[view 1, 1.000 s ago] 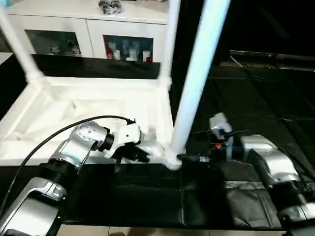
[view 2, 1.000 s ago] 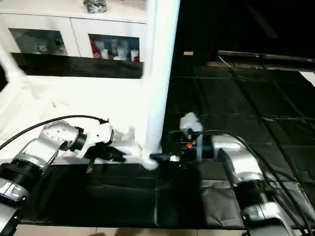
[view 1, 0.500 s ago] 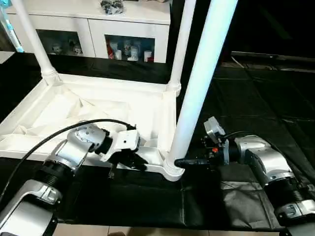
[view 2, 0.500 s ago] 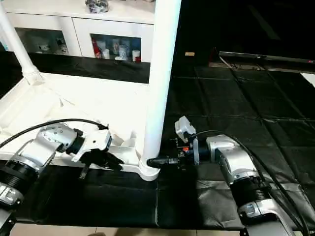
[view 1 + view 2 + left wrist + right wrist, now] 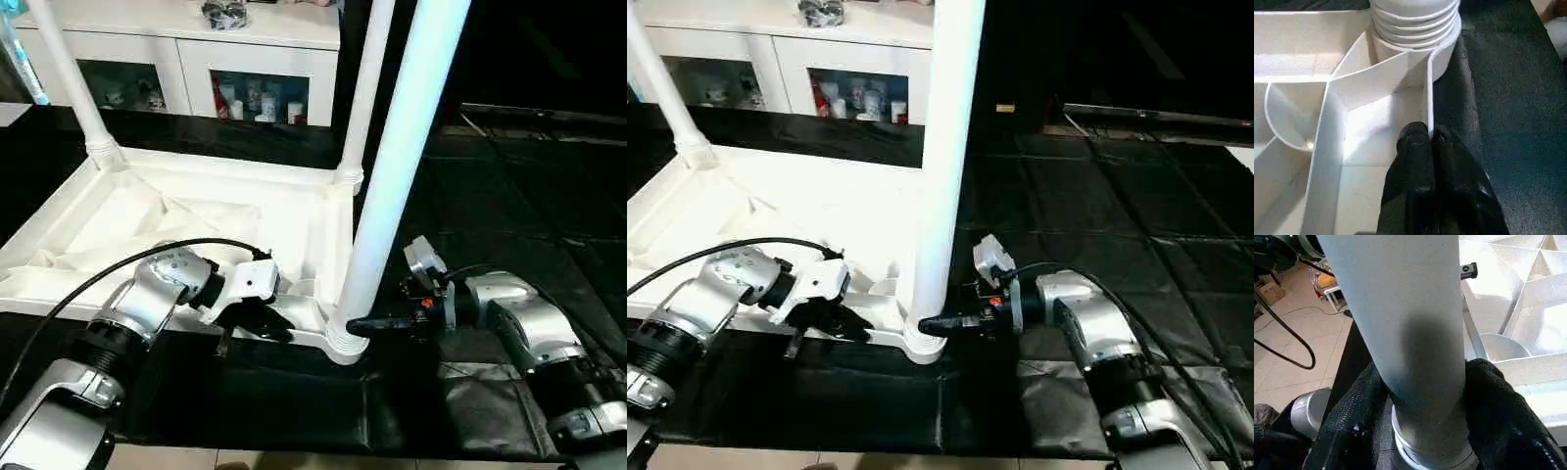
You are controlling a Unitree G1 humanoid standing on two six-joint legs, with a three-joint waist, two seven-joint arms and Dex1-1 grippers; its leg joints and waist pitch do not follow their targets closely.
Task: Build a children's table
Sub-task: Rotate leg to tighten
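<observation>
The white table top point(image 5: 196, 235) lies upside down on the black mat point(image 5: 1058, 215) in front of me, a bit to my left, with its ribs facing up and three legs standing up from its corners. The near right leg point(image 5: 392, 176) is the big one close to me, and my right gripper point(image 5: 1420, 431) is squeezed around it just above its socket. My left gripper point(image 5: 1431, 142) is pinched shut on the thin near rim of the top point(image 5: 1428, 93), just left of that socket, and a white cabinet point(image 5: 196, 59) with glass doors stands far behind.
</observation>
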